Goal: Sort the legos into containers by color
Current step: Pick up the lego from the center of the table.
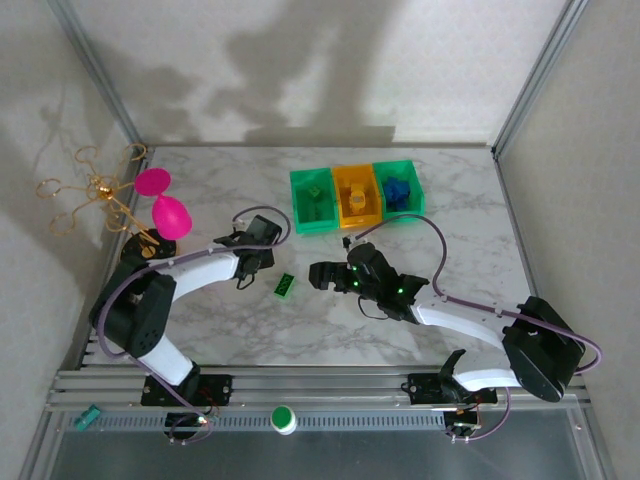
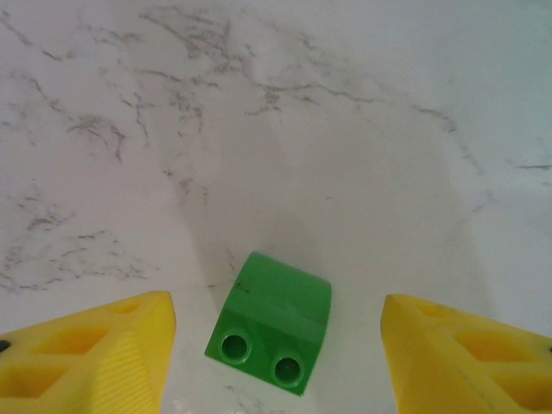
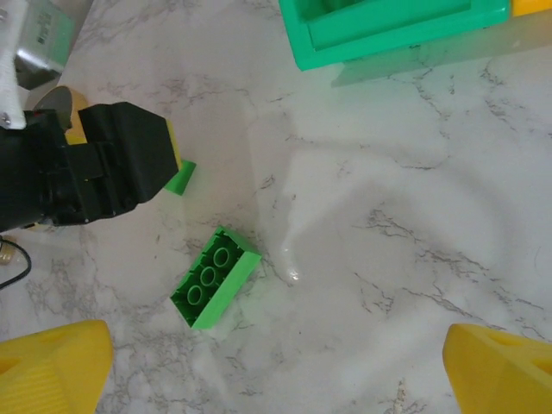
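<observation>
The left claw (image 2: 277, 300) stands with its yellow fingers (image 2: 95, 354) apart on either side of a small green lego (image 2: 272, 323), which lies on the counter (image 2: 345, 129) touching neither finger. The right claw (image 3: 278, 345) is spread wide above the counter. A longer green lego (image 3: 216, 276) lies ahead of it, and the containers (image 1: 318, 229) are farther ahead.

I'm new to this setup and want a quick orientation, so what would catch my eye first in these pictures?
The row of three bins at the table's far middle stands out: green, yellow-orange, green, with bricks inside. Two bright pink balloons show at the left edge. One green brick lies loose on the marble between the arms, and a smaller green brick lies between the left gripper's spread fingers.
</observation>
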